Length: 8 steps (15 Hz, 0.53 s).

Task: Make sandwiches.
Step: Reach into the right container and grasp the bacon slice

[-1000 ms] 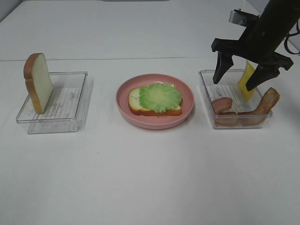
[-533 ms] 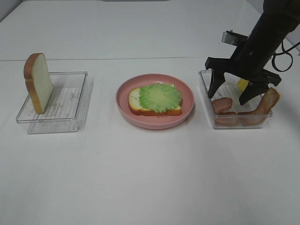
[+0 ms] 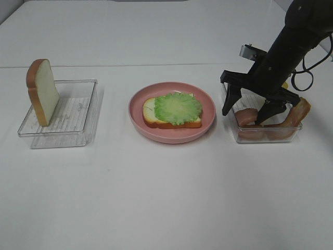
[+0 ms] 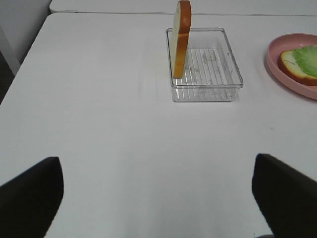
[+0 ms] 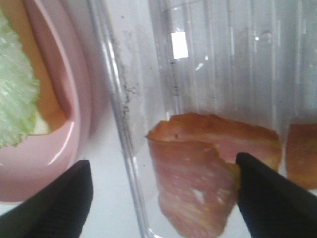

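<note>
- The white table (image 3: 156,198) carries 2 clear trays with a plate between them.
- The right gripper (image 3: 244,116) hangs low over the right tray (image 3: 260,137). Its jaws are spread and empty. In the right wrist view 1 finger is outside the tray wall on the plate's side and the other is inside the tray.
- The left gripper (image 4: 156,198) hovers wide open over bare table, holding nothing, well apart from the left tray (image 3: 83,112).
- The pink plate (image 3: 171,138) holds the half-built sandwich: 1 bread slice (image 3: 149,117) lying flat with the lettuce leaf (image 3: 178,108) on top.
- The second bread slice (image 3: 44,94) stands on edge against the left tray's far-left wall.
- The 2 bacon strips (image 3: 299,112) lie in the right tray, and the nearer one (image 5: 198,163) sits between the right fingers.
- The bacon looks like light, thin toy plastic, probably bendy and a little slick.
- The best hold is likely across the strip's narrow width near its raised end, with both fingers brought inside the tray wall first.
- The cheese is hidden behind the arm.
</note>
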{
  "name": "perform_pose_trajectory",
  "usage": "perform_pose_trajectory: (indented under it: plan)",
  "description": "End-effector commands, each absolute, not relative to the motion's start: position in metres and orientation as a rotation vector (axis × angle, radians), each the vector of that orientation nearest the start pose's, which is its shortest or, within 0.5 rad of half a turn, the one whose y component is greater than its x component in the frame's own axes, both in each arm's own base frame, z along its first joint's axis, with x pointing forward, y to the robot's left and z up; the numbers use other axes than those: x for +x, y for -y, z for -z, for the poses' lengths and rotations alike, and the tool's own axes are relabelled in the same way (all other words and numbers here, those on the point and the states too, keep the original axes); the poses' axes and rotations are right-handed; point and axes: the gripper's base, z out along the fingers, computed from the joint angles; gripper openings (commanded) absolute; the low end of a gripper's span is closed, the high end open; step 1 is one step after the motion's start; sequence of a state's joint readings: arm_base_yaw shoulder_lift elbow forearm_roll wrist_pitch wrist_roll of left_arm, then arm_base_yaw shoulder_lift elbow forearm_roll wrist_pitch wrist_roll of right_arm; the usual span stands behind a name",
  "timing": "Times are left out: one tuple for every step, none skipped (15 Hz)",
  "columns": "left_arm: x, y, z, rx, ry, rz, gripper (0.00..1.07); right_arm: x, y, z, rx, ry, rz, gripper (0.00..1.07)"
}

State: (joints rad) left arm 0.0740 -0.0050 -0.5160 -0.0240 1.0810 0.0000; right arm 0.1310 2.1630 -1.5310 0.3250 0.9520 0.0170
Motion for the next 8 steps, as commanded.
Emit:
perform_pose_trajectory:
  plan:
    - [-0.0108,0.0028,-0.2807,-0.074,-2.012,-0.010,0.95,0.4170,-0.0810,-0.1375,0.079,-3.048,-0.485,0.75]
    - [-0.0108,0.0028,-0.2807,-0.074,-2.012,-0.010,0.95,0.4168,-0.0819,-0.1377,0.059,-3.046,-0.492,0.75]
    - [-0.0108,0.0028,-0.2807,-0.074,-2.012,-0.010,0.95,0.4167,-0.0820,-0.1385,0.048,-3.044,-0.494,0.75]
    - [-0.0108,0.0028,-0.2807,-0.074,-2.012,-0.010,0.95,0.4167,-0.0820,-0.1385,0.048,-3.044,-0.494,0.75]
    - [-0.0108,0.0028,-0.2807,-0.074,-2.012,-0.010,0.95,0.4167,-0.0820,-0.1385,0.047,-3.044,-0.494,0.75]
    - [-0.0108,0.0028,-0.2807,-0.074,-2.012,-0.010,0.95,0.4167,-0.0820,-0.1385,0.045,-3.044,-0.494,0.75]
    - [-0.0108,0.0028,-0.2807,-0.074,-2.012,-0.010,0.95,0.4167,-0.0820,-0.1385,0.045,-3.044,-0.494,0.75]
    - [-0.0108,0.0028,-0.2807,-0.074,-2.012,-0.010,0.95,0.4165,-0.0821,-0.1385,0.046,-3.047,-0.495,0.71]
